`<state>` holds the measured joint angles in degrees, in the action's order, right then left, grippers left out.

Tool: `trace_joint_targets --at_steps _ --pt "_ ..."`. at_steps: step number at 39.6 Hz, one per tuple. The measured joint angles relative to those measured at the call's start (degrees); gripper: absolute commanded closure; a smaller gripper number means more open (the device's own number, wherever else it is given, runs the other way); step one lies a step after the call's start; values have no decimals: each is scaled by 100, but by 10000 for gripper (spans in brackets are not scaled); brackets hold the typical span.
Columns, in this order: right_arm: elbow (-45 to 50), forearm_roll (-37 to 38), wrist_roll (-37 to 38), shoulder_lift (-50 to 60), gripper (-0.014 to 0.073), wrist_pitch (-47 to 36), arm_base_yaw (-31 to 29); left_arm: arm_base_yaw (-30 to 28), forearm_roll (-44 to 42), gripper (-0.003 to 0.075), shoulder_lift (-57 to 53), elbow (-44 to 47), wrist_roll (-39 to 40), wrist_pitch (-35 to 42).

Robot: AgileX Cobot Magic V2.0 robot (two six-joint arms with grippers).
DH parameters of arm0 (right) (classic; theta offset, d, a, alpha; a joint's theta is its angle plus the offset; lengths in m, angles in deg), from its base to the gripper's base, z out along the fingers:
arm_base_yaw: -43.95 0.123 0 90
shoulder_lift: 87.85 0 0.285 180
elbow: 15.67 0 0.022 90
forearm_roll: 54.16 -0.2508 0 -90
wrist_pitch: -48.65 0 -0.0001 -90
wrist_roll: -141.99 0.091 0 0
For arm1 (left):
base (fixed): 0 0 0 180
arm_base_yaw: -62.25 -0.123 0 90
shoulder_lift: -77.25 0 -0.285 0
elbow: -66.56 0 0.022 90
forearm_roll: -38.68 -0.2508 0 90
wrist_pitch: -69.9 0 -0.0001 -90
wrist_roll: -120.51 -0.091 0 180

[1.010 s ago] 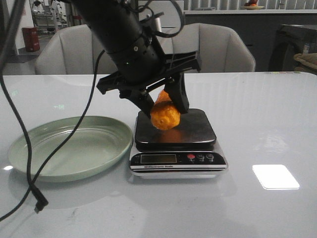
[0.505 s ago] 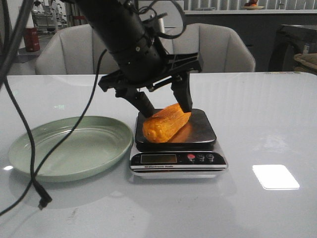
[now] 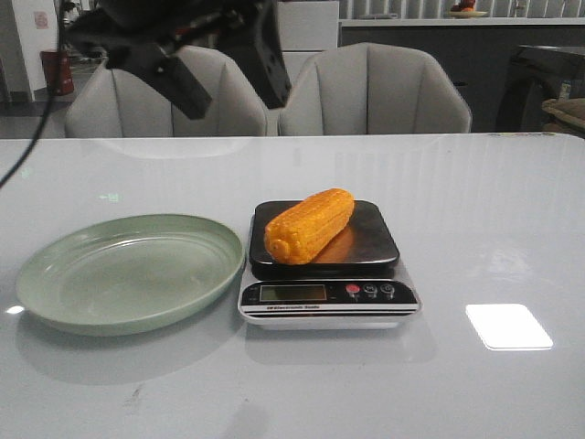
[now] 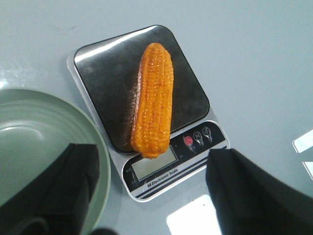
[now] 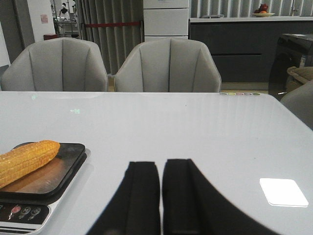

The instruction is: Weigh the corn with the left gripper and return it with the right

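Front view: your left gripper [image 3: 224,69] has lifted clear since half a second ago, when its fingers straddled the corn [image 3: 309,225]; now it sits high above the table [image 3: 475,210], fingers spread wide, holding nothing. The corn hasn't moved since then: it lies on its side, diagonal across the dark platform of the scale [image 3: 329,293], touching nothing else. The green plate [image 3: 128,272] sits just beside the scale on the robot's left, unchanged. The upper part of the gripper is cut off by the frame edge. In the left wrist view you see the corn [image 4: 154,98] from above, one blunt end overhanging the scale's display; the display reading is too dim to make out. In the right wrist view the right gripper [image 5: 160,196] has its fingers slightly apart, empty, low over the table and well apart from the scale [image 5: 34,196], which is partly cropped.
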<state>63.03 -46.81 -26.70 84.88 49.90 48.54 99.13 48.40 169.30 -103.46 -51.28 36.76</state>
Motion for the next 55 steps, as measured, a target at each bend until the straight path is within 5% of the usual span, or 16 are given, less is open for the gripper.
trace_joint_targets --at_steps 17,29,37,47,55 --pt "0 0 0 0 399 0 0 0 -331 257 -3292 2089 -4 100" --pt "0 0 0 0 399 0 0 0 -763 403 -5576 3424 -13 333" --pt "0 0 0 0 399 -11 0 0 -1025 611 -6852 4028 -13 284" --pt "0 0 0 0 399 -767 0 0 -1161 607 -7917 4434 -13 237" --pt "-756 0 0 -285 399 -125 0 0 -1222 607 -8006 4458 -13 332"
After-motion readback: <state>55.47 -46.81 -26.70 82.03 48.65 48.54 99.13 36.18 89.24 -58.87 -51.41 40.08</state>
